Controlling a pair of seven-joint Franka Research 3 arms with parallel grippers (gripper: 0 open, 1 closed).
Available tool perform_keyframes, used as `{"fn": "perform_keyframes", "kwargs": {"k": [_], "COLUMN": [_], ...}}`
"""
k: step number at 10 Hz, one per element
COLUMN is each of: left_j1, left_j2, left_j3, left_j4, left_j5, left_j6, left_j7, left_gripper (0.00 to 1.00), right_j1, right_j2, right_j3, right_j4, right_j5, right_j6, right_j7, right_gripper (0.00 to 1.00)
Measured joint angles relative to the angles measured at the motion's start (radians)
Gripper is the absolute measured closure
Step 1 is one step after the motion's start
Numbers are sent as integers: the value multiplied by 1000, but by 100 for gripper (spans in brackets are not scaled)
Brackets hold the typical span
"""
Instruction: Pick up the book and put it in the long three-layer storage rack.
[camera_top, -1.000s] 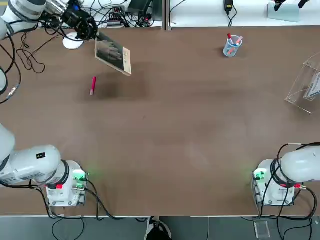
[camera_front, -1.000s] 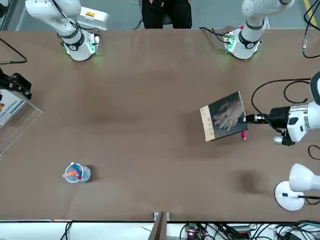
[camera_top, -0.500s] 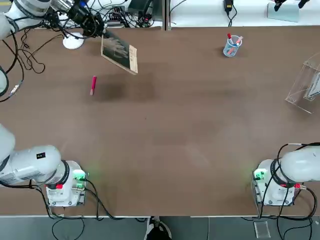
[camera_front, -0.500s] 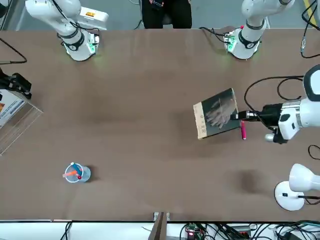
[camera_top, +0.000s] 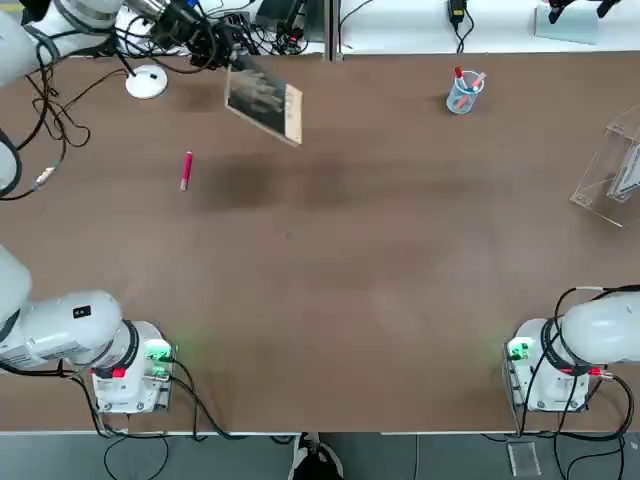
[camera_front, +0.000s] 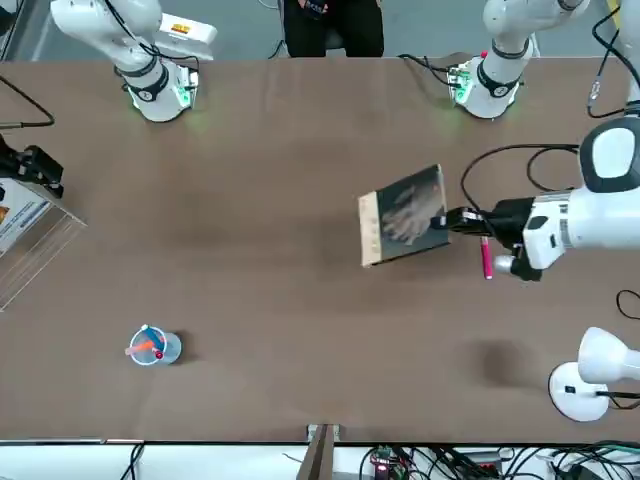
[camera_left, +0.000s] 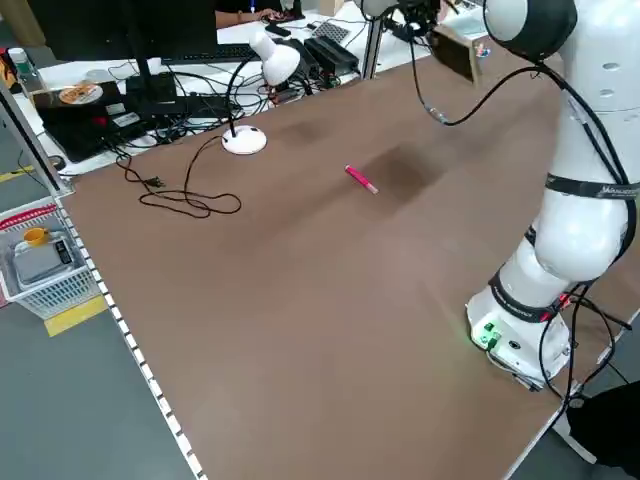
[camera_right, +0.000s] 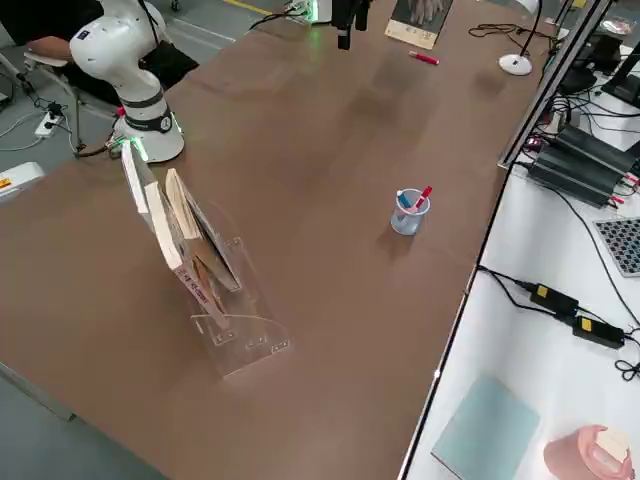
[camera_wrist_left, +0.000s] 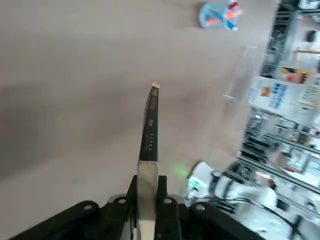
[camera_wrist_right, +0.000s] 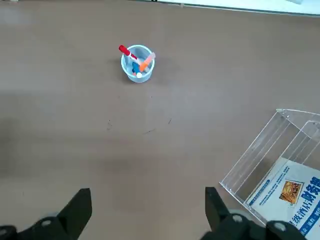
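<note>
The book (camera_top: 265, 105) hangs tilted above the far left part of the table, its dark cover with the pale hand image (camera_front: 405, 213) facing up. My left gripper (camera_front: 452, 218) is shut on the book's outer edge; the left wrist view shows the book (camera_wrist_left: 150, 122) edge-on between the fingers. The long three-layer storage rack (camera_top: 606, 170) stands at the table's right edge, clear, with printed items in it (camera_right: 195, 262). My right gripper (camera_wrist_right: 145, 212) is open and holds nothing, high over the table with the rack (camera_wrist_right: 272, 160) below it.
A clear pen cup (camera_top: 463, 92) with pens stands at the far side, right of centre. A red pen (camera_top: 186, 170) lies on the table under the left arm. A white lamp (camera_top: 147, 82) and loose cables sit at the far left corner.
The left gripper has carried the book to the right, toward the table's middle, and past the red pen. The right arm has not moved.
</note>
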Motion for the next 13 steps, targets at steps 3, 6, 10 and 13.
{"fn": "perform_keyframes", "kwargs": {"k": [3, 6, 10, 13], "left_j1": [-46, -111, -177, -226], "left_j2": [54, 146, 274, 329], "left_j3": [-10, -10, -10, -10], "left_j4": [15, 60, 161, 207], "left_j5": [-98, -208, -317, -415], "left_j6": [28, 74, 128, 208], "left_j7": [76, 204, 321, 369], "left_gripper": [99, 99, 99, 99], "right_j1": [0, 0, 0, 0], "right_j2": [0, 0, 0, 0], "right_j3": [0, 0, 0, 0], "right_j4": [0, 0, 0, 0], "right_j5": [0, 0, 0, 0], "right_j6": [-8, -9, -8, -8], "right_j7": [0, 0, 0, 0], "right_gripper": [0, 0, 0, 0]}}
